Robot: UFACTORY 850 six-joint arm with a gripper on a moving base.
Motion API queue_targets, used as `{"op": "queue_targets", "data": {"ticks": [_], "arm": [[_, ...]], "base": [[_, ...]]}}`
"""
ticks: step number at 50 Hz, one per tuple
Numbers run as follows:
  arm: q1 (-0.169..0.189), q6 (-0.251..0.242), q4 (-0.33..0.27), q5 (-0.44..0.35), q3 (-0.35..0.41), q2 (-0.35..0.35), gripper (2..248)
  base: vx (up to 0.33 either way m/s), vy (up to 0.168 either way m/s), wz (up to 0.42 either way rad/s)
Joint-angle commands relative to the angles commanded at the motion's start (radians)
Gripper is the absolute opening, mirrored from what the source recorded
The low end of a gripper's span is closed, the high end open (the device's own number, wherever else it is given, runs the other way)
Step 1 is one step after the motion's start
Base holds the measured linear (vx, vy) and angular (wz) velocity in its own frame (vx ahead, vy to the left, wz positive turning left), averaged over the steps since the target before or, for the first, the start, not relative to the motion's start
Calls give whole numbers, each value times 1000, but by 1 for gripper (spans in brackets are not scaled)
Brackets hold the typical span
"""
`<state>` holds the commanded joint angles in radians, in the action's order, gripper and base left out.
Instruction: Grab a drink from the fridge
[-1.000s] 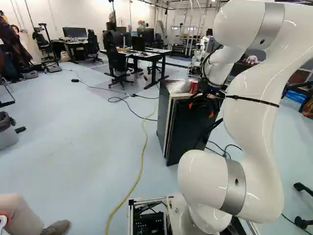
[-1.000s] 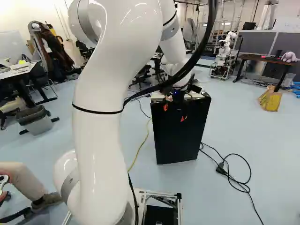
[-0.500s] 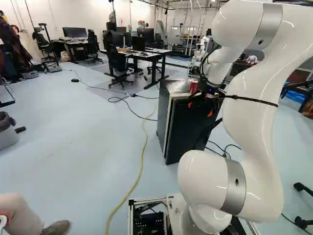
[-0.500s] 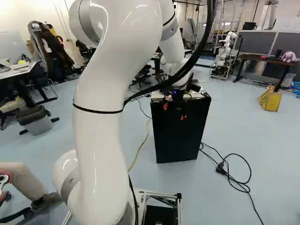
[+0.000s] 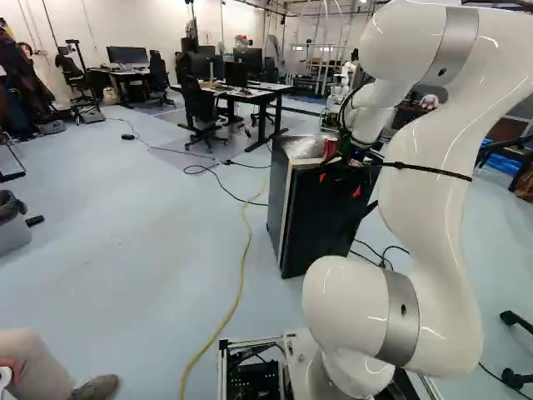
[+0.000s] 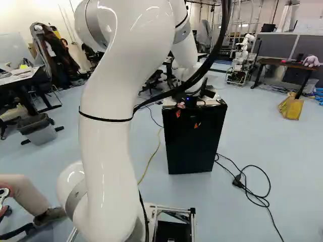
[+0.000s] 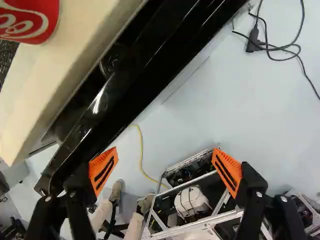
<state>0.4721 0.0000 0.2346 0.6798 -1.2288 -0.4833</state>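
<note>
Wrist view: your black gripper point(image 7: 165, 160), fingers apart, near the black box-shaped fridge point(image 6: 194, 151).
One finger stands by the door edge point(image 7: 107, 115), probably so you can pull it open; red-and-white can point(image 7: 30, 20) sits on top.

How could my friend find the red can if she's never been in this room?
Look for the black fridge standing just ahead of the big white robot arm. On its top, near the edge facing the arm, is the can. It's smooth and bright red with curly white writing, while the stuff beside it is pale, shiny and crinkly.
</note>
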Motion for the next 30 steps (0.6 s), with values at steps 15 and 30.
{"op": "queue_targets", "data": {"ticks": [15,30], "arm": [[0,0,0,-15,0,0,247],[0,0,0,-31,0,0,247]], "base": [[0,0,0],[0,0,0]]}}
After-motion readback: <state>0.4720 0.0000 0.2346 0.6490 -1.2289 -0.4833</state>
